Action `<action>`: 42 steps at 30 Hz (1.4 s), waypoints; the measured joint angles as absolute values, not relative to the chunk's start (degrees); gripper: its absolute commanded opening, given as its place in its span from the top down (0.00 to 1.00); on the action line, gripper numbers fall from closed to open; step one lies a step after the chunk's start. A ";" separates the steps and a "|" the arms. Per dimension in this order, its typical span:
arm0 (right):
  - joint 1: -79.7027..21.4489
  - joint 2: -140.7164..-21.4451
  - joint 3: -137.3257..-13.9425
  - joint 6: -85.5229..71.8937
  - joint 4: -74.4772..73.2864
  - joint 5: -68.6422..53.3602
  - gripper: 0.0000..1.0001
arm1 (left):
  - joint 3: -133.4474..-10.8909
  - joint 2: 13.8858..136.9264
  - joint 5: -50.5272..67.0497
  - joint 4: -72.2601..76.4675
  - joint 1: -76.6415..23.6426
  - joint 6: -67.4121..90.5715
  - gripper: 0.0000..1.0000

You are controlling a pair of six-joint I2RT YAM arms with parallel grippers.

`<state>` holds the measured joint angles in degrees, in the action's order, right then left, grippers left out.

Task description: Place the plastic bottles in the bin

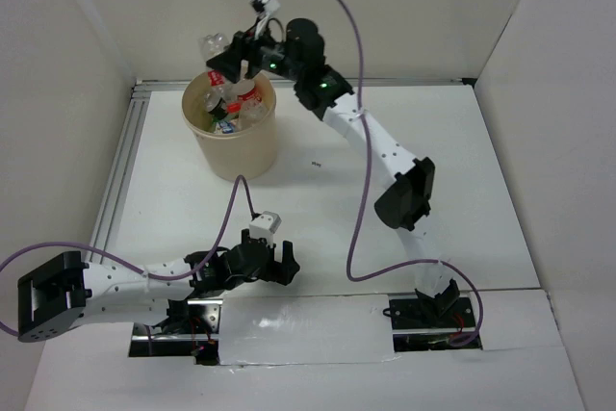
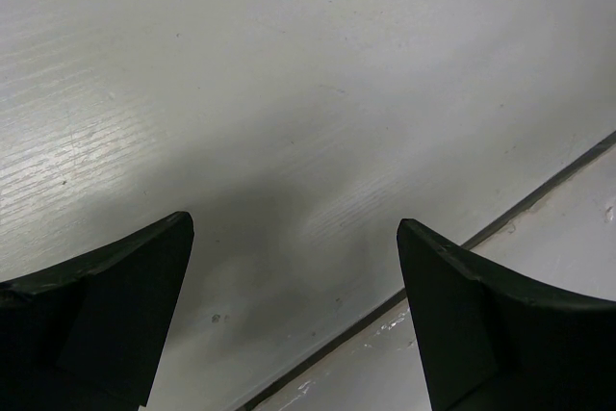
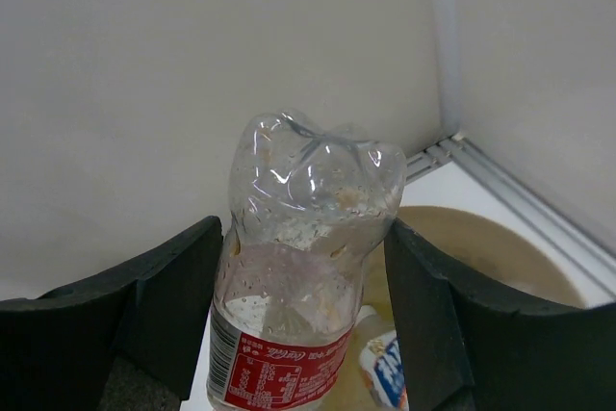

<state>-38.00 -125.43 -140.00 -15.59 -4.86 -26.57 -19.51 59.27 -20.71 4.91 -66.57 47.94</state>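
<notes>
Right pincer (image 1: 234, 57) grips a see-through plastic bottle with a red-white label (image 3: 289, 276), holding it over the far rim of the tan round bin (image 1: 241, 156), where other bottles (image 1: 231, 108) lie piled. Left pincer (image 2: 294, 238) stands wide open and empty, low over the white table (image 2: 289, 93). The held bottle's bottom end seems to point upward. If released so, it may drop inside.

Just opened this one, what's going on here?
The right pincer is shut on a clear, red-labelled bottle, holding it over the bin, which already has several bottles inside. The left pincer is open and empty, low over the table near the arms' bases.
</notes>
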 measured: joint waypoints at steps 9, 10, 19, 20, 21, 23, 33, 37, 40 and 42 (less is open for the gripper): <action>-42.81 -136.70 -143.00 -14.28 -6.15 -20.58 0.35 | -18.33 55.59 -21.04 4.80 -66.57 48.01 0.00; -42.54 -136.70 -143.00 -13.80 -6.17 -20.12 0.26 | -18.31 55.42 -21.12 4.78 -66.57 48.03 0.00; -39.90 -135.59 -143.17 -9.34 -8.62 -19.27 0.00 | -18.35 56.73 -21.04 6.11 -66.57 46.57 0.00; -39.55 -134.89 -143.17 -8.27 -9.87 -19.25 0.00 | -18.39 57.17 -20.91 6.20 -66.57 46.24 0.00; -39.22 -133.80 -143.02 -6.83 -11.38 -19.03 0.00 | -18.44 57.45 -20.84 6.24 -66.57 45.63 0.00; -38.35 -130.72 -142.04 -3.60 -14.59 -18.31 0.00 | -19.14 58.02 -20.71 6.02 -66.57 44.53 0.00; -19.46 -99.13 -115.79 12.97 -26.20 -3.18 0.00 | -28.60 58.33 -20.78 5.82 -66.98 38.39 0.00; -9.02 -89.06 -95.33 13.54 -27.11 4.38 0.00 | -32.60 58.30 -21.26 4.56 -67.00 36.07 0.00; -9.17 -82.04 -78.81 13.15 -28.40 6.13 0.00 | -35.86 58.33 -21.93 2.33 -66.94 34.57 0.00; -9.80 -77.34 -71.00 12.56 -29.30 6.37 0.00 | -38.04 58.43 -22.72 1.21 -66.92 33.69 0.00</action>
<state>-9.80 -77.34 -71.00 12.56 -29.30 6.37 -38.04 58.43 -22.72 1.21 -66.92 33.69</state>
